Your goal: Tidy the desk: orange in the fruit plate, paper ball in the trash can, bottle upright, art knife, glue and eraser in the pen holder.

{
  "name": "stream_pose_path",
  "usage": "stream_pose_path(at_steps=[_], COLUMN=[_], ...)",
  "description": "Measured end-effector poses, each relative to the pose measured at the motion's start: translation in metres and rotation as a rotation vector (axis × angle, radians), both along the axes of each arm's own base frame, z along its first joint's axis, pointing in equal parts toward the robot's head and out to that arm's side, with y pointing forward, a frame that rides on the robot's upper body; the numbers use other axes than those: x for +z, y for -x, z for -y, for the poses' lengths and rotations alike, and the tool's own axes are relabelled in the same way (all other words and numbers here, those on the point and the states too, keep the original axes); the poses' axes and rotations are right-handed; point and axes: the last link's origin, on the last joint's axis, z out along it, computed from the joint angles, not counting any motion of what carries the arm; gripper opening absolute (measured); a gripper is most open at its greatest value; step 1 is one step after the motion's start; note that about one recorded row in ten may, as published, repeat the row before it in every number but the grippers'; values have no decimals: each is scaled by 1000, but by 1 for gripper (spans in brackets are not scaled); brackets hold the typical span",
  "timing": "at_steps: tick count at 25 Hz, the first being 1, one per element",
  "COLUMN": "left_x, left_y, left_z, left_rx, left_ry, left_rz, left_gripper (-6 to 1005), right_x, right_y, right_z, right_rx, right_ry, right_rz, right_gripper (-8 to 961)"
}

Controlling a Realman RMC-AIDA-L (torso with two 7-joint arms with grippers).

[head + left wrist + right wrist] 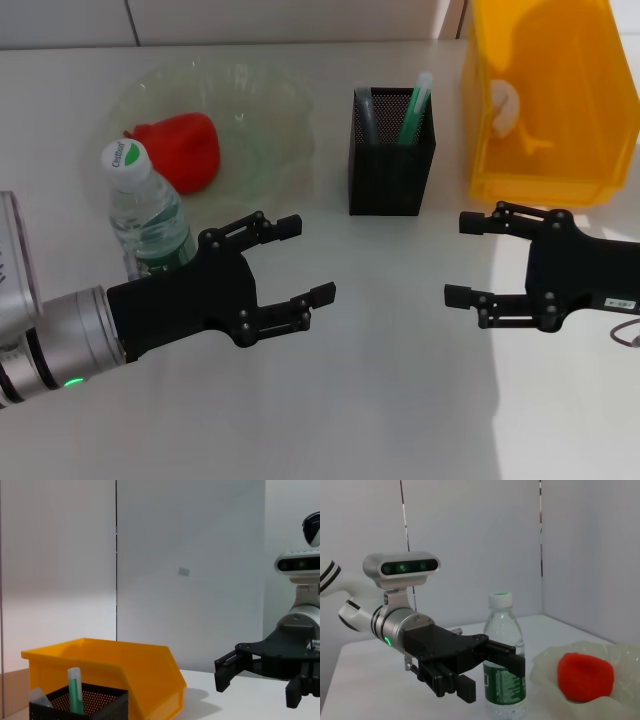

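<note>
The orange lies in the pale green fruit plate at the far left. Just in front of the plate the bottle stands upright, cap on. The black mesh pen holder holds a green stick and a grey tool; the eraser is hidden. A white paper ball shows inside the trash can. My left gripper hovers open beside the bottle, holding nothing. My right gripper faces it, open and empty, in front of the bin.
Bare white desk lies between the two grippers and toward the front edge. A wall runs behind the desk. The right wrist view shows the bottle and orange; the left wrist view shows the trash can and pen holder.
</note>
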Motion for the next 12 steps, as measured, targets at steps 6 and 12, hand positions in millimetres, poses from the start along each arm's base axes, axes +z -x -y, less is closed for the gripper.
stream_pose_path(at_steps=[6, 12], left_x=[-1, -1], left_y=[0, 0], left_z=[1, 1], left_rx=[1, 0], left_ry=[14, 17], left_rz=[-4, -1], left_gripper=[802, 802], right_x=[-11, -11], right_y=[2, 2], right_z=[-5, -6], right_rx=[-3, -4], right_ry=[29, 28], right_rz=[28, 29], right_gripper=[830, 830])
